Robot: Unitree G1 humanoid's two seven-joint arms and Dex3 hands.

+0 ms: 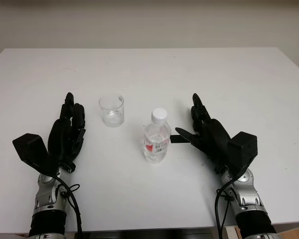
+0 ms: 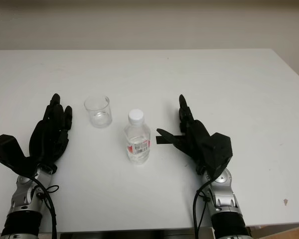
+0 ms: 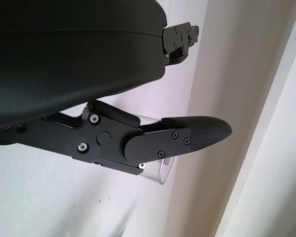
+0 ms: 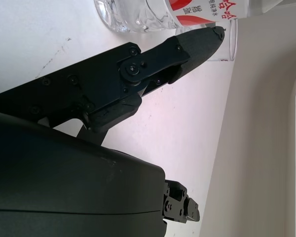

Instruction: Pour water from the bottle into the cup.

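Note:
A clear plastic bottle (image 1: 156, 137) with a white cap and a red-and-white label stands upright near the middle of the white table (image 1: 154, 74). An empty clear cup (image 1: 112, 110) stands to its left and a little further back. My right hand (image 1: 202, 130) is open just right of the bottle, its thumb reaching toward the bottle with a small gap left. My left hand (image 1: 67, 130) is open to the left of the cup. In the right wrist view the bottle (image 4: 158, 12) sits just past the thumb tip; the left wrist view catches the cup (image 3: 160, 170) behind a finger.
A pale wall runs behind the table's far edge. Bare tabletop stretches behind the cup and bottle and out to both sides. The table's front edge lies close to both forearms.

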